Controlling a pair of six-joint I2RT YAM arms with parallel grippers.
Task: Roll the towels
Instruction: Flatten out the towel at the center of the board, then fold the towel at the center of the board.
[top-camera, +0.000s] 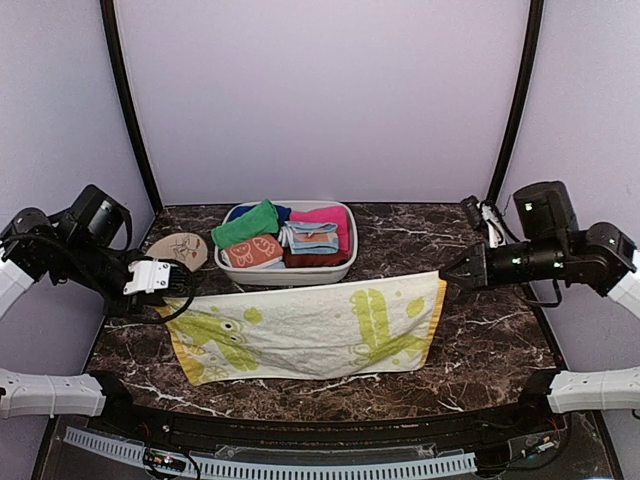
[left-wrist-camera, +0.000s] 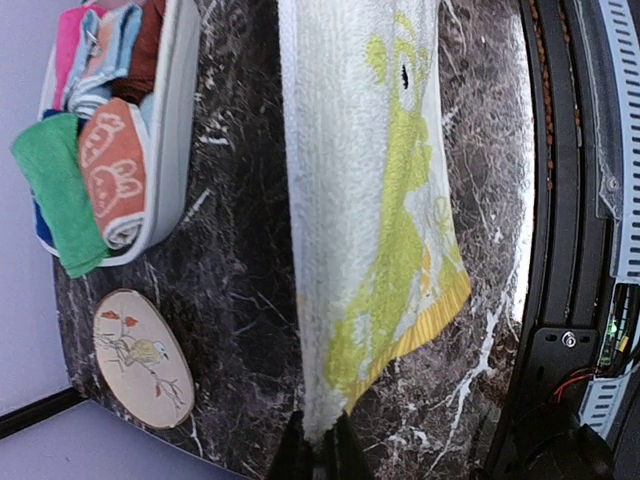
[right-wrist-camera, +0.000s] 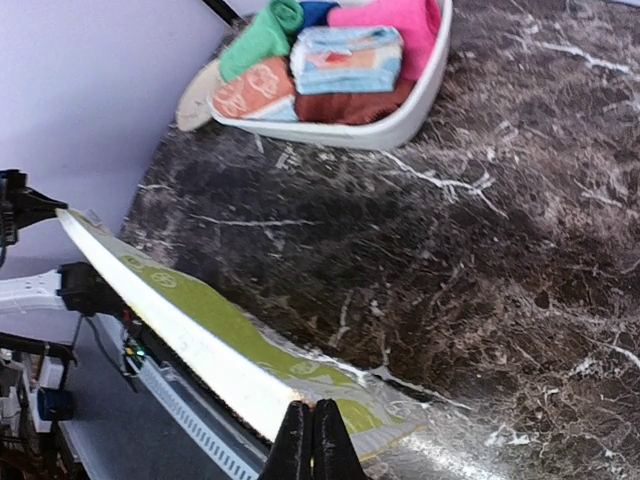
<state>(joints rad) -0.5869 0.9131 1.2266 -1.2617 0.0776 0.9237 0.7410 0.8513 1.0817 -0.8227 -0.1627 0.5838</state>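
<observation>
The cream-white towel with yellow-green printed shapes is stretched taut between my two grippers above the marble table, its lower edge trailing toward the front. My left gripper is shut on its left top corner; in the left wrist view the towel runs away from that gripper. My right gripper is shut on the right top corner, and the right wrist view shows this gripper pinching the towel's edge. The plain green towel lies in the white basket.
The basket at the back centre also holds an orange patterned cloth, pink cloth and blue folded cloths. An oval wooden coaster lies left of it. My right gripper's wrist camera with its cable is at the back right.
</observation>
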